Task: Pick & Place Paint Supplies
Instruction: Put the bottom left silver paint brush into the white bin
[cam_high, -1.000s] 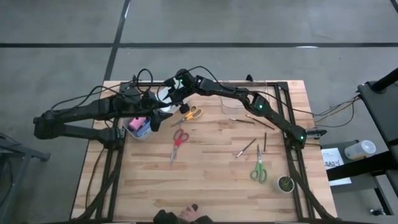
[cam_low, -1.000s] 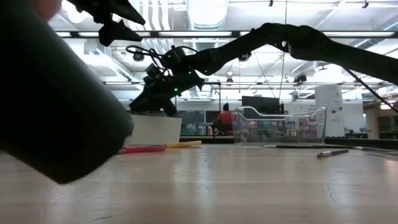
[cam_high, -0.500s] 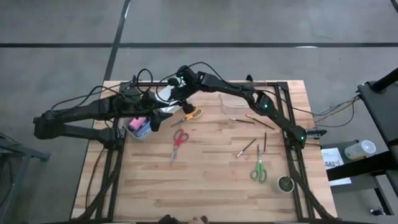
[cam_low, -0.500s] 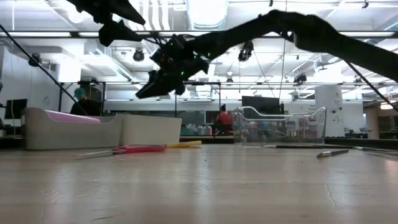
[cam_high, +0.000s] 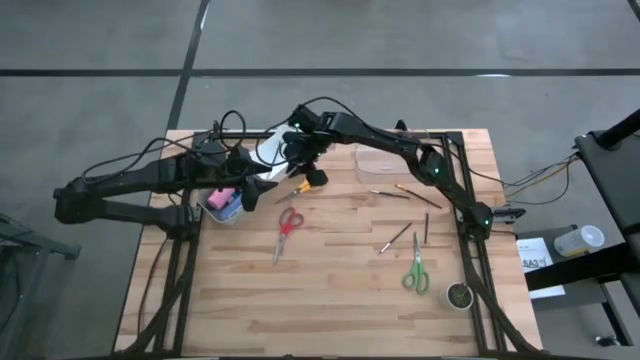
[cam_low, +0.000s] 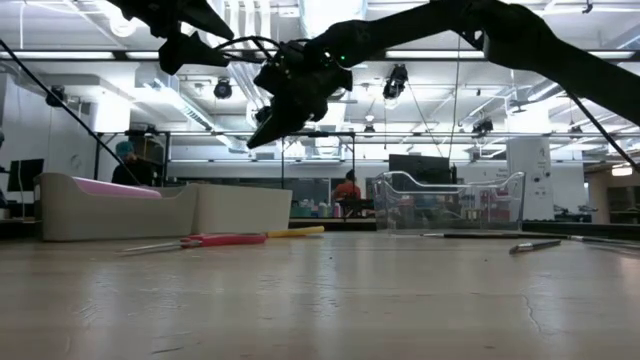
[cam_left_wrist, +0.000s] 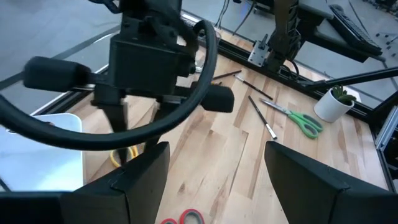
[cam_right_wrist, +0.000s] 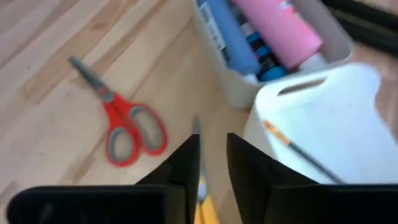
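A white bin (cam_right_wrist: 323, 118) holds one thin brown paintbrush (cam_right_wrist: 298, 152). The bin beside it (cam_high: 225, 207) holds the pink bottle (cam_right_wrist: 283, 28), the blue-and-white tube (cam_right_wrist: 227, 37) and a dark blue bottle (cam_right_wrist: 264, 56). Several more paintbrushes (cam_high: 395, 237) lie on the table's right half. My right gripper (cam_right_wrist: 212, 165) hangs in the air beside the bins, over the yellow scissors (cam_high: 303, 185); it points slantwise down, its fingers a narrow gap apart with nothing between them. My left gripper (cam_left_wrist: 214, 180) waits partly open in the air just left of it.
Red scissors (cam_high: 287, 228) lie near the table's middle and green scissors (cam_high: 415, 272) at the near right. A clear container (cam_high: 375, 165) stands at the far middle. A small potted plant (cam_high: 459, 296) sits at the near right corner.
My right gripper has risen from the white bin and drawn toward the table's right edge, turning its wrist and pointing less steeply down. A dark shape close before the low camera has gone from view.
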